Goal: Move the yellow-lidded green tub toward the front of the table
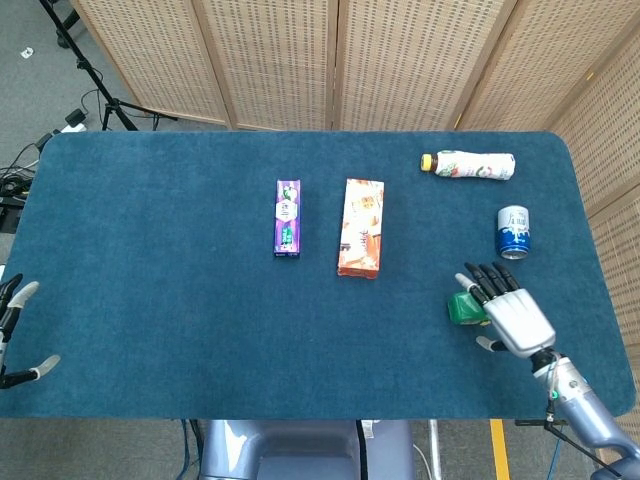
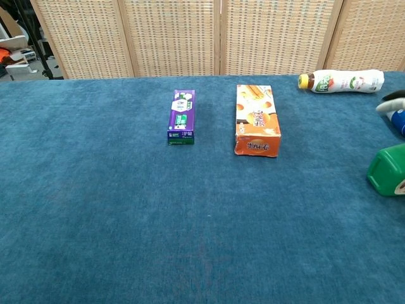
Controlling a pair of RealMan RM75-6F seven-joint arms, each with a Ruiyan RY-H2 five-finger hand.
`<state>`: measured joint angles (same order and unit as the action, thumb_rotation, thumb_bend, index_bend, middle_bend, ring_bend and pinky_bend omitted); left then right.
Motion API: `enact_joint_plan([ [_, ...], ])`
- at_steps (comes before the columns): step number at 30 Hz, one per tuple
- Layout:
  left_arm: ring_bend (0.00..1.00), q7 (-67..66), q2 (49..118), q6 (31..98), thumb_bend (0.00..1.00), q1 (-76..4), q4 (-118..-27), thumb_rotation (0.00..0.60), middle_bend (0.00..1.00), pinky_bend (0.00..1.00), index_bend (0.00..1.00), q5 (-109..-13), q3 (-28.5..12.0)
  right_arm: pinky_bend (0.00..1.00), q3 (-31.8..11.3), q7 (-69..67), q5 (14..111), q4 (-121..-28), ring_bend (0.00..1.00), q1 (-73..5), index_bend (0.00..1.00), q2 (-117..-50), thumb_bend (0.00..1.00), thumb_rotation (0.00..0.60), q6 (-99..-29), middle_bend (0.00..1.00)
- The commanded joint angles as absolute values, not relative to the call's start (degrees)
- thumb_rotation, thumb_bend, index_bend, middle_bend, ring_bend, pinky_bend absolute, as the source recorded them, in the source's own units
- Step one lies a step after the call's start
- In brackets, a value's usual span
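The green tub (image 1: 460, 309) lies on its side on the blue table (image 1: 150, 250), near the front right; its yellow lid end is hidden under my right hand. My right hand (image 1: 512, 315) hovers over the tub's right side with the fingers stretched out and apart, holding nothing. In the chest view the tub (image 2: 386, 170) shows at the right edge, and one of that hand's fingertips (image 2: 387, 106) pokes in above it. My left hand (image 1: 12, 335) sits at the table's front left edge, fingers apart and empty.
A blue-and-white can (image 1: 513, 232) lies just behind the tub. A white bottle with a yellow cap (image 1: 470, 165) lies at the back right. An orange box (image 1: 361, 227) and a purple box (image 1: 287, 217) lie mid-table.
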<state>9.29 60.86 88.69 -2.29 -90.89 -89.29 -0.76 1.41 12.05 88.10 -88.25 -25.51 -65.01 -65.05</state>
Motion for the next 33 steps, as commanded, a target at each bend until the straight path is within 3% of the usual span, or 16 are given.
enact_joint_plan([
  [1, 0.0, 9.52, 60.76, 88.55, 0.0, -2.35, -90.77, 0.6, 0.0, 0.0, 0.0, -89.15, -0.84, 0.03, -0.37, 27.03, 77.71, -99.36, 0.0, -30.42, 0.0, -59.84, 0.0, 0.6, -53.39, 0.0],
  [12, 0.0, 9.96, 60.64, 88.03, 0.0, -2.54, -90.64, 0.6, 0.0, 0.0, 0.0, -88.44, -1.12, 0.03, -3.08, 39.61, 62.38, -98.54, 0.0, -36.08, 0.0, -63.41, 0.0, 0.6, -48.59, 0.0],
  [16, 0.0, 9.9, 60.7, 87.61, 0.0, -2.73, -90.55, 0.6, 0.0, 0.0, 0.0, -88.17, -1.2, 0.03, -3.01, 42.31, 59.51, -96.96, 0.0, -37.43, 0.04, -64.54, 0.0, 0.6, -48.88, 0.01],
  [23, 0.0, 9.36, 60.93, 87.06, 0.0, -2.97, -90.58, 0.6, 0.0, 0.0, 0.0, -87.9, -1.26, 0.03, -2.21, 42.25, 59.67, -94.59, 0.02, -38.38, 0.21, -66.32, 0.0, 0.6, -48.77, 0.19],
  [33, 0.0, 8.84, 61.14, 86.8, 0.0, -3.08, -90.55, 0.6, 0.0, 0.0, 0.0, -87.44, -1.44, 0.03, -1.67, 39.5, 62.95, -89.44, 0.14, -38.81, 0.39, -70.2, 0.02, 0.6, -49.86, 0.35],
])
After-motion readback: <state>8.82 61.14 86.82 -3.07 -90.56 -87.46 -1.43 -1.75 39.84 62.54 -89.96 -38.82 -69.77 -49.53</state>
